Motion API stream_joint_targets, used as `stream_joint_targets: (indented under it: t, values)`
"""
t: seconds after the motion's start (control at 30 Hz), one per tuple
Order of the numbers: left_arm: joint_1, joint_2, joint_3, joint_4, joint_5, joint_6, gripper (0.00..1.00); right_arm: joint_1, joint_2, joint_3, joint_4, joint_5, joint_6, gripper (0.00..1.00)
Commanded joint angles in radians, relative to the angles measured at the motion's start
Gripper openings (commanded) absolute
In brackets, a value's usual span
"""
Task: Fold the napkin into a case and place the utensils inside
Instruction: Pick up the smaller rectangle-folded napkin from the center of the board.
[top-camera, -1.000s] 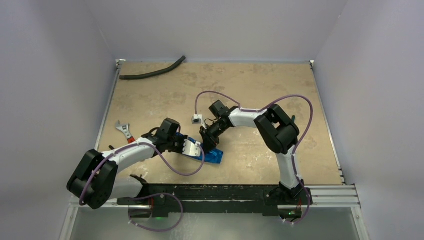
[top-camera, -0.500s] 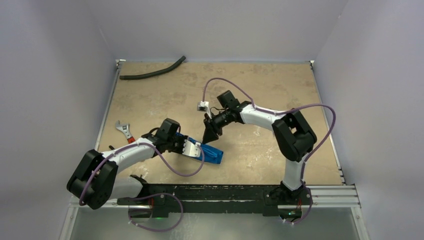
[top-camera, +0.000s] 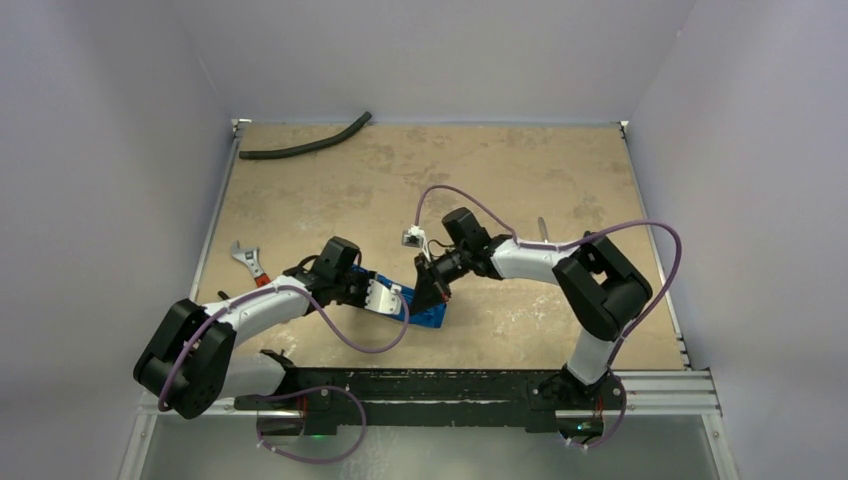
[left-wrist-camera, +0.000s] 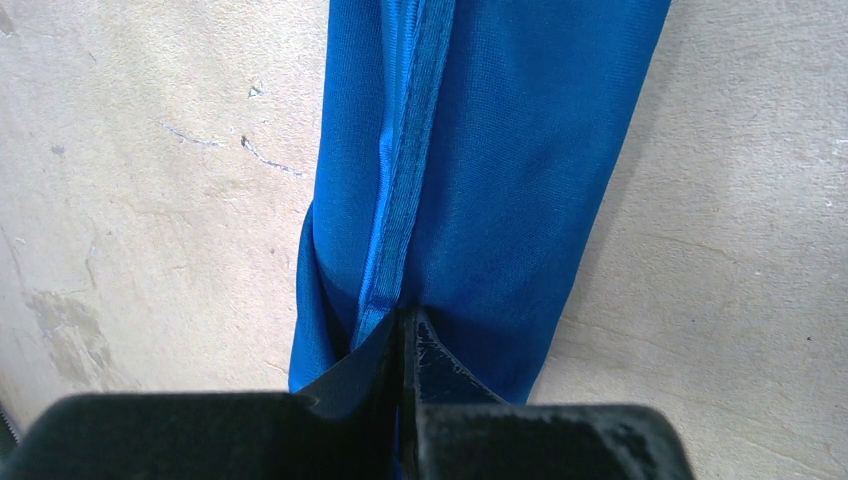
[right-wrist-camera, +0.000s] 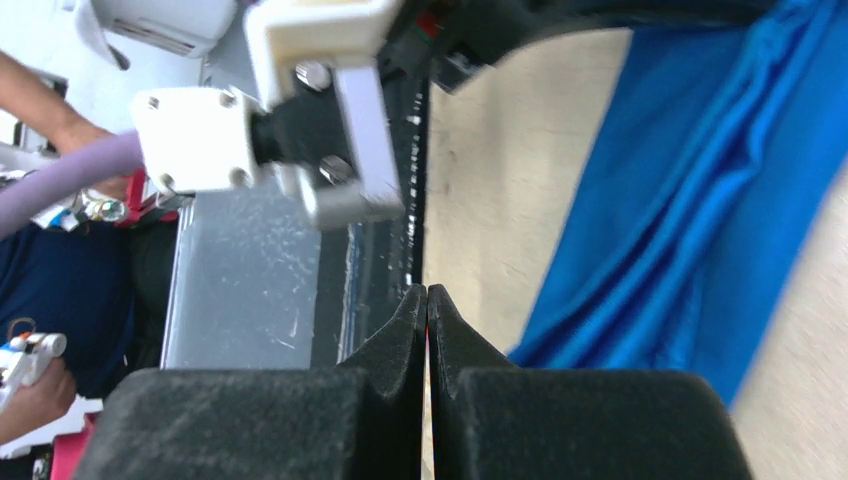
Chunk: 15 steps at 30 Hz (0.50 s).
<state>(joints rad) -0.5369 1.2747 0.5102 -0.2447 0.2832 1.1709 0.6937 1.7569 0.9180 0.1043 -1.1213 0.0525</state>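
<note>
At the left gripper (left-wrist-camera: 405, 345): pressed together, pinching a fold at the end of the napkin (left-wrist-camera: 500, 150), with a flap of blue cloth lying under the left finger. Beyond the tips, stretched away flat on the tan table (left-wrist-camera: 130, 150) as a narrow folded band, with a hemmed edge running lengthwise down its middle and a slight bunching on the left side close to the pinch.

At the right gripper (right-wrist-camera: 427, 300): closed tip to tip, nothing seen between the fingers. Just right of those tips in the wrist view, rumpled blue folds on the table. Not touching the cloth, but above it.

From above: lying close to the near edge of the table, about at its middle, slanting from left to right. Held at its left end by the left gripper, with the right gripper held nearly level above its right part from the far side, and both arms bent in toward it.

Farther out: a wrench with a red handle (top-camera: 250, 262) to the left of the left arm, well apart from the cloth. In the far left corner, a long black hose (top-camera: 305, 145). Just beyond the right forearm, a thin pale sliver (top-camera: 541, 227), too small to name.
</note>
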Motion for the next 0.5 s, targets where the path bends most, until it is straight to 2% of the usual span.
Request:
stream_joint_targets:
  t: [0.0,0.2,0.47]
  values:
    - [-0.005,0.008,-0.017,-0.1,0.025,-0.014,0.0,0.022,0.022,0.004,0.109,-0.072,0.074,0.0]
    - [-0.004,0.006,-0.014,-0.102,0.024,-0.013,0.0,-0.01,0.094,-0.022,0.11,-0.006,0.114,0.0]
    - [-0.005,0.005,-0.014,-0.099,0.024,-0.013,0.0,-0.033,0.091,-0.075,0.113,0.01,0.12,0.0]
